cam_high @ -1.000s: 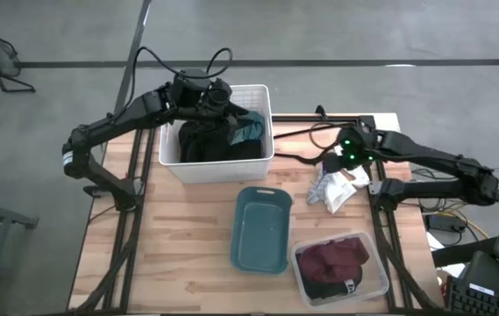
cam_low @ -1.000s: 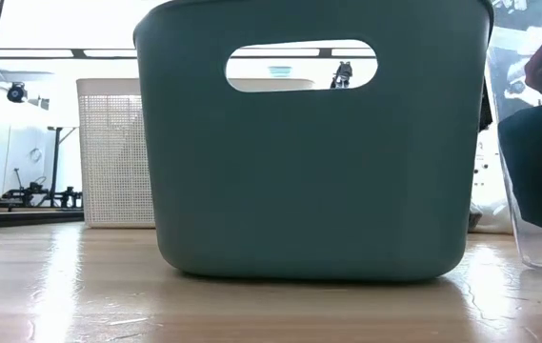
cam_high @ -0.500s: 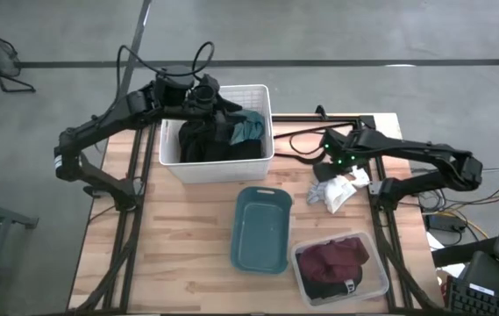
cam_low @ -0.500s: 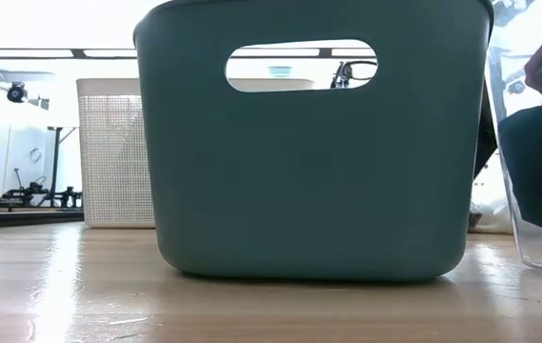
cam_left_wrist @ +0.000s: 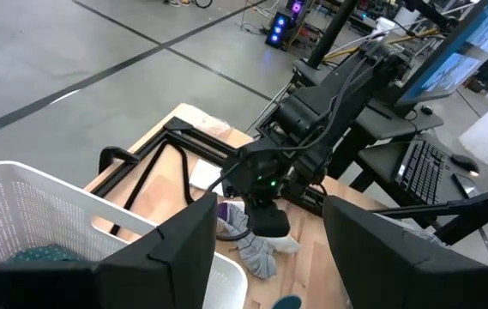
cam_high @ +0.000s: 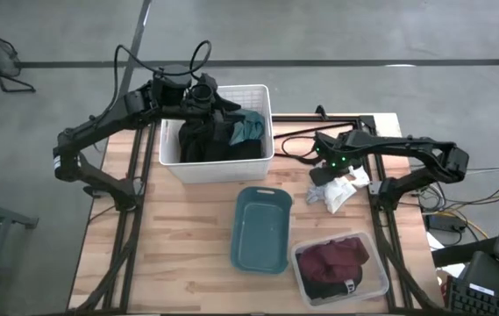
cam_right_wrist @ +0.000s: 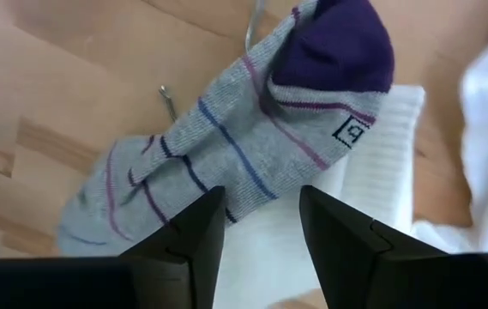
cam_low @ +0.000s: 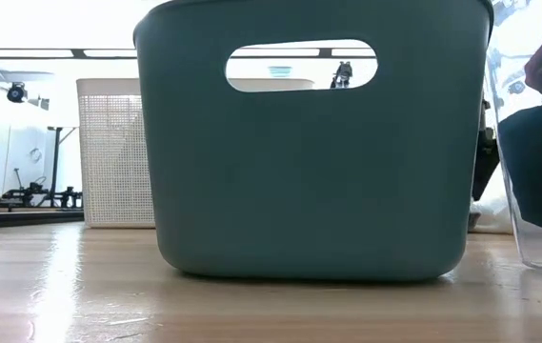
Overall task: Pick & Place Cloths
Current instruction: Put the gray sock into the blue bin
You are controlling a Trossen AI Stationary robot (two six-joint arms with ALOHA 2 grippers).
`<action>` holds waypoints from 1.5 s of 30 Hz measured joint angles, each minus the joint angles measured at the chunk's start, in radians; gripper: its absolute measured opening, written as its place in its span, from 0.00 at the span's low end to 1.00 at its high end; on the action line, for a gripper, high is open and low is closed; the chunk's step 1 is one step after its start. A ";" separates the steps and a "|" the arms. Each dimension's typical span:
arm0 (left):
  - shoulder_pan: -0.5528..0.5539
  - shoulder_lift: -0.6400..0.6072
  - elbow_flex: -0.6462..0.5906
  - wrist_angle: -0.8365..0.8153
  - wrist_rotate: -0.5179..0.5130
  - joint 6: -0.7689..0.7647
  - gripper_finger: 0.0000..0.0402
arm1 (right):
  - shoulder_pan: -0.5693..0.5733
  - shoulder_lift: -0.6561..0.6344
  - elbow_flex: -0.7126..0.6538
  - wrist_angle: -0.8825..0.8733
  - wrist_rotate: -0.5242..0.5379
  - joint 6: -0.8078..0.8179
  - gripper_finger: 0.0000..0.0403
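Observation:
A large black cloth (cam_high: pixel 203 142) and a teal cloth (cam_high: pixel 250 129) lie in the white basket (cam_high: pixel 261 95). My left gripper (cam_high: pixel 203 95) hovers open over the basket's far rim, its fingers (cam_left_wrist: pixel 168 257) about half open. A small white cloth (cam_high: pixel 340 190) lies bunched on the table's right side with a grey striped sock (cam_right_wrist: pixel 244 146) on top. My right gripper (cam_high: pixel 323 165) is open just above the sock, one finger (cam_right_wrist: pixel 179 245) on each side. A maroon cloth (cam_high: pixel 337 256) fills the clear bin (cam_high: pixel 381 283) over a dark one.
An empty teal bin (cam_high: pixel 262 228) stands in the middle of the table and fills the low view (cam_low: pixel 313 143). A thin black cable (cam_high: pixel 302 132) lies by the far right edge. Bare wood lies to the left of the teal bin.
My right gripper has come down over the white cloth and sock; its dark body now shows beside the teal bin in the low view. My left gripper has shifted a little toward the left over the basket.

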 joint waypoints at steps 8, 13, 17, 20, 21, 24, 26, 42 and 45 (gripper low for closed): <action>0.000 0.000 0.000 0.004 0.000 0.010 0.54 | 0.000 0.051 -0.001 0.085 -0.008 -0.030 0.28; 0.000 0.000 0.000 0.004 0.000 0.010 0.54 | 0.000 0.052 -0.001 0.103 0.012 -0.041 0.23; 0.000 0.002 0.000 0.004 0.000 0.018 0.54 | 0.000 0.052 -0.001 0.122 0.018 -0.041 0.17; 0.000 0.002 0.000 0.006 0.000 0.019 0.54 | 0.000 0.053 -0.001 0.124 0.018 -0.044 0.11; 0.000 0.002 0.000 0.007 0.000 0.019 0.54 | 0.000 0.052 -0.001 0.125 0.018 -0.045 0.09; 0.000 0.002 0.000 0.008 0.000 0.020 0.54 | -0.001 0.050 -0.001 0.130 0.004 -0.067 0.03; 0.000 0.002 0.000 0.011 -0.004 0.020 0.54 | 0.000 0.049 -0.001 0.131 -0.001 -0.071 0.03; 0.000 0.002 0.000 0.014 -0.012 0.028 0.54 | 0.000 -0.104 0.001 0.128 0.000 -0.034 0.02; 0.000 0.002 0.000 0.020 -0.013 0.029 0.54 | 0.000 -0.144 0.001 0.129 0.003 -0.031 0.02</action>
